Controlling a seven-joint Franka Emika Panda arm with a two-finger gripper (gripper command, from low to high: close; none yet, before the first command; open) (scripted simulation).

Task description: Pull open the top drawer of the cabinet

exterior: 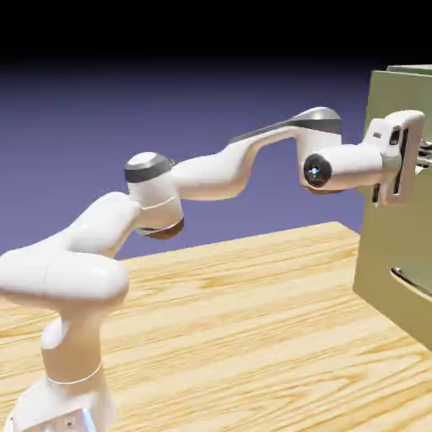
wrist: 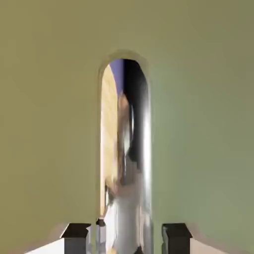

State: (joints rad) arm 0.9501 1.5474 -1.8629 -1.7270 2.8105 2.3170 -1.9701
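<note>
The cabinet (exterior: 392,228) stands at the exterior view's right edge, olive-green and tall. My gripper (exterior: 421,157) is pressed up to the top drawer (exterior: 384,101), with its fingers cut off by the picture's edge. In the hand view the top drawer's flat green front (wrist: 49,124) fills the picture. Its shiny bar handle (wrist: 136,149) runs up the middle. My gripper (wrist: 126,239) has one grey fingertip (wrist: 77,237) close on each side of the bar, not shut on it. The drawer front looks flush with the cabinet.
The lower drawer's metal handle (exterior: 412,283) juts out below my hand. The wooden table (exterior: 253,321) stretches from the arm's base to the cabinet's foot. The arm's elbow (exterior: 152,173) is raised over the table's left part.
</note>
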